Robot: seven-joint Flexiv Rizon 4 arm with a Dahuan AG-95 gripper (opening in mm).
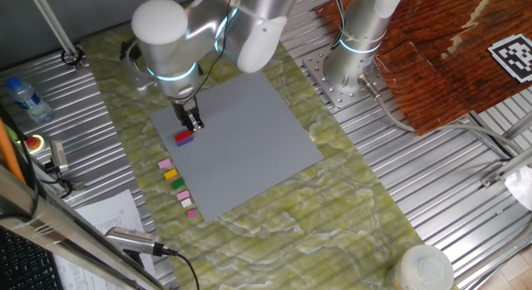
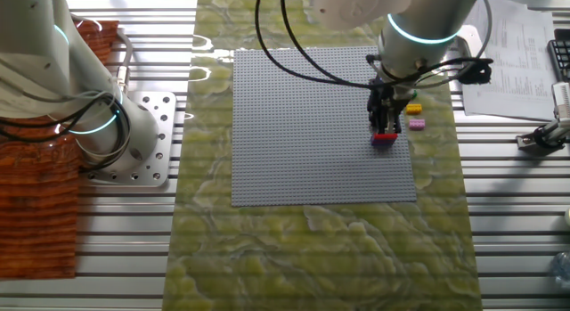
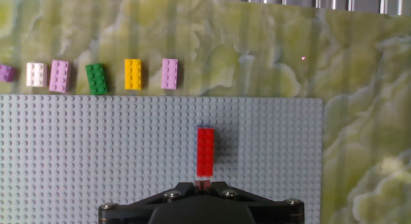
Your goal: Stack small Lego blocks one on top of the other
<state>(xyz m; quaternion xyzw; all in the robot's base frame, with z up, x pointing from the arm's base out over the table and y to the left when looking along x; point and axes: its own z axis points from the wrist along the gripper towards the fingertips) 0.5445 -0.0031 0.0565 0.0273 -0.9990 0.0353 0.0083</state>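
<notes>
red lego block [image 3: 205, 152] is sitting on the grey baseplate [image 3: 96, 160] near its edge, with a sliver of blue showing under it in one fixed view, so i'm judging it is already resting on the blue block [image 1: 186, 141]. gripper [image 1: 194, 124] is hanging just above the pair; i cannot tell from any view whether its fingers are parted or closed, and it doesn't appear to be carrying anything. spare blocks are lying in a row off the plate: pink [image 3: 169, 74], yellow [image 3: 133, 74], green [image 3: 97, 79]. i'm aiming to press straight down, centred on the red brick, keeping the studs lined up so the stack isn't skewing.
</notes>
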